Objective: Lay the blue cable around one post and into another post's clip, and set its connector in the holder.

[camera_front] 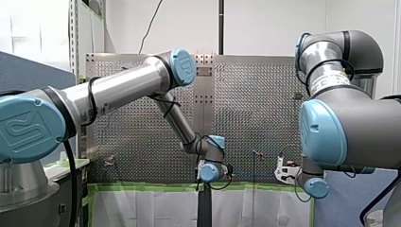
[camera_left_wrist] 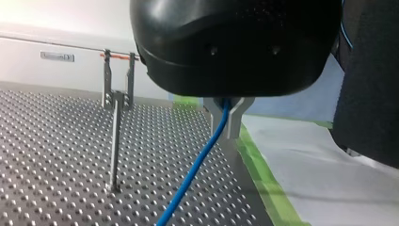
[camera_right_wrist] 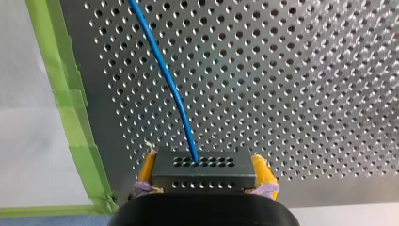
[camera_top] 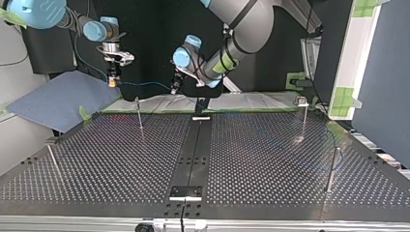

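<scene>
The blue cable hangs in a shallow span between both grippers, above the table's far edge in the top view. My left gripper has its metal fingers shut on the cable, which runs down past the camera. My right gripper is shut with its yellow pads on the dark, hole-covered connector, and the cable leaves the connector's face. In the top view my right gripper is at the left and my left gripper near the middle. A thin post stands just below the cable span.
More thin posts stand on the perforated table: one at the top view's left, two at its right. A forked post stands beside my left gripper. A block sits at the near centre. Green tape edges the table.
</scene>
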Motion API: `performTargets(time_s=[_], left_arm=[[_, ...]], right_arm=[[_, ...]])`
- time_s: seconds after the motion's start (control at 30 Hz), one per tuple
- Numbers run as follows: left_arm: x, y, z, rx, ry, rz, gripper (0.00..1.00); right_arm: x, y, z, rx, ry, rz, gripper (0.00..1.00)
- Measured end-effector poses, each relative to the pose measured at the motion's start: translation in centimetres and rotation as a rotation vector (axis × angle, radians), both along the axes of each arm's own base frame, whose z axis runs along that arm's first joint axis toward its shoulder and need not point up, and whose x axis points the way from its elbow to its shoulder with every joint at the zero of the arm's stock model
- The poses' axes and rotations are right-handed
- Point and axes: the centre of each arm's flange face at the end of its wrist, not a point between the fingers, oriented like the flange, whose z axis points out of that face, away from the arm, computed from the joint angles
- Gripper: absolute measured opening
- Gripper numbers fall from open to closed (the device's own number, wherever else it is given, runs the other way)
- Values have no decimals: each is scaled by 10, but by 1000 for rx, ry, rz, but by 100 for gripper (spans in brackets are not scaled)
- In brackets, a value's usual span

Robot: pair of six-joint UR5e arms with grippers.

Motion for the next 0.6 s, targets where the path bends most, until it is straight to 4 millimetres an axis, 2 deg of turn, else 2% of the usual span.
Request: performTargets(time_s=[0.2, 0.6], left_arm=[[-6, -19, 11, 2, -1, -12, 2], [-21, -42, 19, -13, -9, -45, 2]], right_arm=[[-11, -4, 1, -1, -1, -21, 0], [-27, -23, 7, -12, -1, -49, 0]])
